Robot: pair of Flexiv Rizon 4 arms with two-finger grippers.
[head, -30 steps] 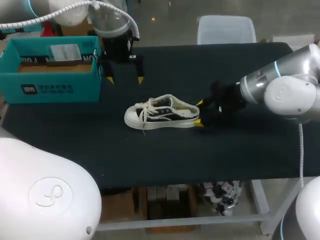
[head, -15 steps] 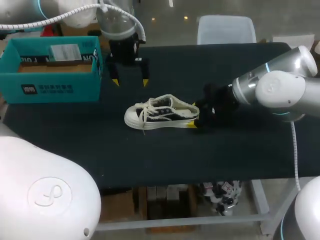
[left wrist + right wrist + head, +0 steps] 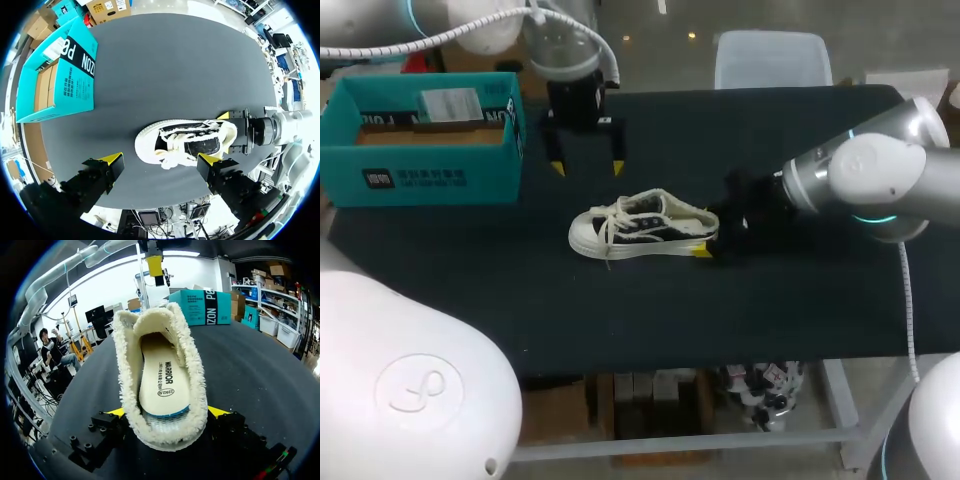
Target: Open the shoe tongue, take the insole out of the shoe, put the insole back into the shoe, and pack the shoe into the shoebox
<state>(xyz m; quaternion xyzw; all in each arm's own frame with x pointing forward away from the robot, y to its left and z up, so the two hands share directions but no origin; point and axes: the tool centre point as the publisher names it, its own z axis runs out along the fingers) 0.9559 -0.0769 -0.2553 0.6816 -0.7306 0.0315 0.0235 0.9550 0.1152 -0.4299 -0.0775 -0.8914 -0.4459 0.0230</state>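
On the black table (image 3: 650, 320), a white low-top canvas shoe with black side panels and cream fleece lining (image 3: 642, 224) stands on its sole, near the middle.
Its toe points to my left, its laces lie loose, and the pale flat insole (image 3: 164, 380) sits inside it. My right arm comes in low and slanting down from the right, its gripper (image 3: 708, 234) at the heel with the fingers spread to either side of the fleece collar, not clamped. Behind the shoe, my left arm hangs straight down over the table, its gripper (image 3: 587, 167) spread wide, holding nothing and clear of the shoe. Farthest off, at the far left corner, the teal cardboard shoebox (image 3: 430, 135) stands open.
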